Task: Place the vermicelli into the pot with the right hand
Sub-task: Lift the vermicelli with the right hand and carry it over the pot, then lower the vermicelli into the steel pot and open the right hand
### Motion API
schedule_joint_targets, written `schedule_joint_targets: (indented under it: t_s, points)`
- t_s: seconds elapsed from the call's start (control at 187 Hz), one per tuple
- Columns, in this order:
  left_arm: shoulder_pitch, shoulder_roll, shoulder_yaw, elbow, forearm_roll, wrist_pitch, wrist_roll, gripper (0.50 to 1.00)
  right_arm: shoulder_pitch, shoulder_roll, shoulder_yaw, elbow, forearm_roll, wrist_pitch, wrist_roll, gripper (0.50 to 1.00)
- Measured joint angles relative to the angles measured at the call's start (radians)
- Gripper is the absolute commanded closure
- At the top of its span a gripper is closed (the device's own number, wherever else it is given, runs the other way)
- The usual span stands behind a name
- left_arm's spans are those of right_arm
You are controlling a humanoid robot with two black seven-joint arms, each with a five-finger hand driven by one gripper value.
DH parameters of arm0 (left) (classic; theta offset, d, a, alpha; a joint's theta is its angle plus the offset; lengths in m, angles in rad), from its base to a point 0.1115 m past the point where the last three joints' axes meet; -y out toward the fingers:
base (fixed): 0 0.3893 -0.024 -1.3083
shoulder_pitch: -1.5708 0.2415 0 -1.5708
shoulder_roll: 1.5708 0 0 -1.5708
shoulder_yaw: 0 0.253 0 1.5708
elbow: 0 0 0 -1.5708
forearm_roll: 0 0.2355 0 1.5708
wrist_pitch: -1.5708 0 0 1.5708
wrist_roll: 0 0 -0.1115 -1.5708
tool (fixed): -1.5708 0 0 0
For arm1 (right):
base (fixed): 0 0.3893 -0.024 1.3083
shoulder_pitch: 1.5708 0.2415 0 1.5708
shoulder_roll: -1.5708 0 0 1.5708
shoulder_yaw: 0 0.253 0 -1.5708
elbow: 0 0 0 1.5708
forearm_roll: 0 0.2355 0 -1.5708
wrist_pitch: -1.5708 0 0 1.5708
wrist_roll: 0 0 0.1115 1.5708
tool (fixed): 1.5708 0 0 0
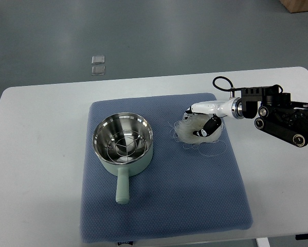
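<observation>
White vermicelli (pixel 194 131) is lying on the blue mat (pixel 164 206), right of the steel pot (pixel 124 146); we are seeing the right hand (pixel 204 123) curling its fingers (pixel 211 127) around the bundle.

- One camera only, the top view, set high on the robot's own side and looking steeply down.
- It takes in most of the white table (pixel 35 154) but cuts off its left and right sides, with the blue mat (pixel 164 206) roughly central.
- Grey floor (pixel 143 36) fills the upper part, so it faces outward past the far edge.
- Moderately distant; fine strands blur, perhaps from resolution.
- No second view shares the scene.
</observation>
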Motion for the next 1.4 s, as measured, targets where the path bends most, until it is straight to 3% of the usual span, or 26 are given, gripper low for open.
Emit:
schedule_joint_targets:
  t_s: [0.16, 0.598, 0.944, 1.136, 1.398]
  points:
    - [0.000, 0.000, 0.000, 0.000, 0.000, 0.000, 0.000, 0.500, 0.014, 0.004, 0.010, 0.004, 0.014, -0.006, 0.015, 1.000]
    - [0.000, 0.000, 0.000, 0.000, 0.001, 0.000, 0.000, 0.500, 0.165, 0.015, 0.012, 0.012, 0.022, -0.053, 0.159, 1.000]
    - [0.000, 0.000, 0.000, 0.000, 0.001, 0.000, 0.000, 0.500, 0.285, 0.098, 0.014, 0.016, 0.034, -0.073, 0.200, 1.000]
    - [0.000, 0.000, 0.000, 0.000, 0.001, 0.000, 0.000, 0.500, 0.302, 0.109, 0.031, 0.061, 0.080, -0.071, 0.230, 1.000]
    - [0.000, 0.000, 0.000, 0.000, 0.001, 0.000, 0.000, 0.500, 0.273, 0.190, 0.027, 0.075, 0.085, -0.067, 0.226, 1.000]
